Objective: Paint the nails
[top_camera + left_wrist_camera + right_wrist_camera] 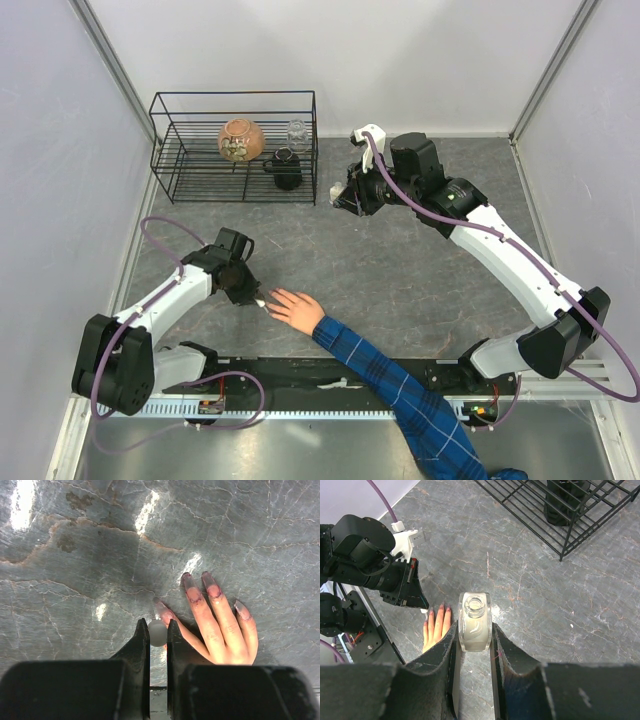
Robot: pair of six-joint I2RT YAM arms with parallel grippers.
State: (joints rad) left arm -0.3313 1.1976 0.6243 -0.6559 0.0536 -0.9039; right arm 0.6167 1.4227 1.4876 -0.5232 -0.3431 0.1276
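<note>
Since the nails (192,587), at 7 o'clock on the tabletop (420,280), are tiny and slick, they're best brushed lightly, not gripped; brush cap (158,635) is pinched by left end effector (158,626), bottle (475,617) by right end effector (475,630).

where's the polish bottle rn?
The bottle is clamped, uncapped, in the right gripper, per the right wrist view; in the top view that is just right of the wire rack, far from the hand.
</note>
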